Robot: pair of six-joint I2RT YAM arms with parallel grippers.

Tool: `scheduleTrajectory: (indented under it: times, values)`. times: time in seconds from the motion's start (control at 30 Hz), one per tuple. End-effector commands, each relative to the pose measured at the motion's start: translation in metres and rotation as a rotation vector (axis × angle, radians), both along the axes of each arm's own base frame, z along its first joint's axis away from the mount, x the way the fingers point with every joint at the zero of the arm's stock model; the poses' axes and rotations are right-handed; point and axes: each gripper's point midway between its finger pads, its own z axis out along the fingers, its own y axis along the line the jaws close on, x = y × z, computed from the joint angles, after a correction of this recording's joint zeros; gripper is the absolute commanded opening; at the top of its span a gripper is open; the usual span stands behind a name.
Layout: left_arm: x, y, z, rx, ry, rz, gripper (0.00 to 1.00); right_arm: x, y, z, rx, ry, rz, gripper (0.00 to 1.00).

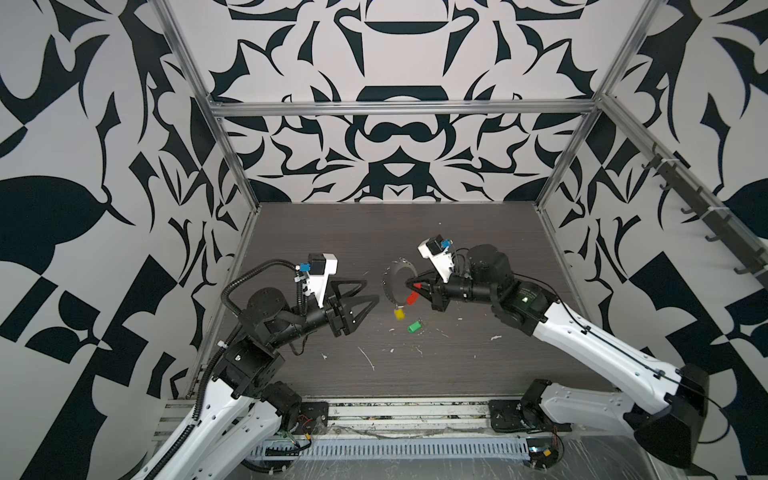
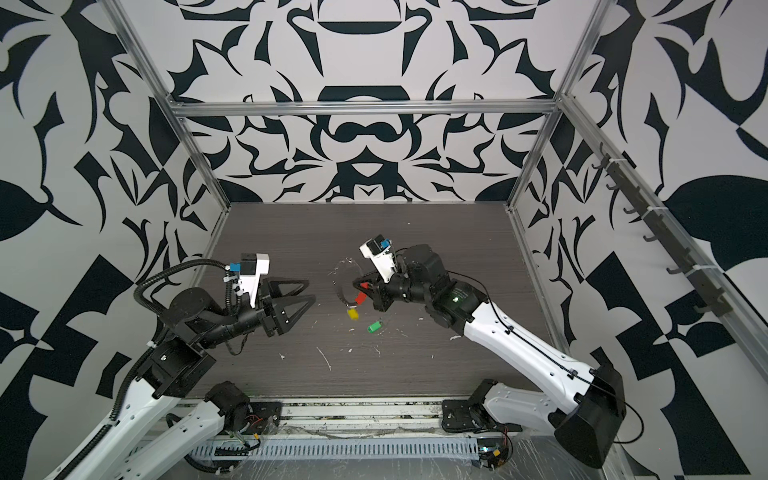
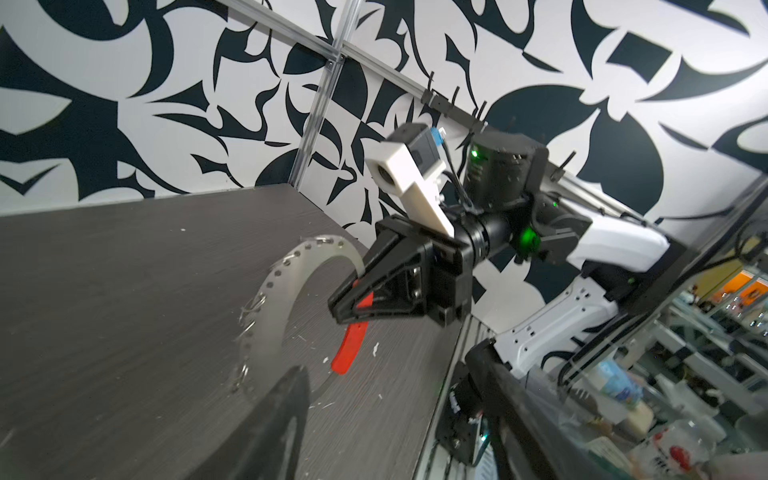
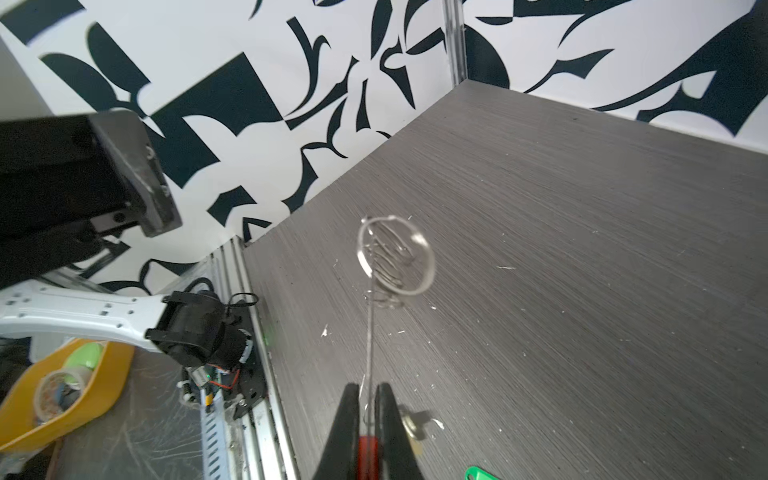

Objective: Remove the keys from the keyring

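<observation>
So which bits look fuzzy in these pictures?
In the left wrist view the left hand has both fingers too near the lens, two dark fuzzy blobs. In the right wrist view the ring looks smeared. In both top views the green tag is small but clear.

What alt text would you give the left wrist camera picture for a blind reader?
The right arm's black pincer is shut on the curved red plastic sleeve of a large pale perforated keyring, over a dark grey wood-grain table.
</observation>
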Motion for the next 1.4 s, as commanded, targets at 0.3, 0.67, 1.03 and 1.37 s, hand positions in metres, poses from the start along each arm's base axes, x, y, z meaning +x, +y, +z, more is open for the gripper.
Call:
scheduleTrajectory:
  times: [0.3,0.67,1.03,1.37]
  values:
    - [0.005,-0.019,-0.016,0.064,0.104,-0.09,0.77,-0.065,-0.001,0.067,0.161,0.037,0.407,0.0]
    - [-0.01,-0.031,0.001,0.014,0.1,-0.23,0.53,-0.067,0.002,0.057,0.117,0.094,0.453,0.0]
    - [-0.011,-0.036,0.0,0.007,0.121,-0.271,0.28,-0.065,0.005,0.058,0.115,0.101,0.456,0.0]
    - [-0.005,-0.038,0.006,-0.021,0.125,-0.254,0.12,-0.062,0.006,0.058,0.117,0.106,0.436,0.03]
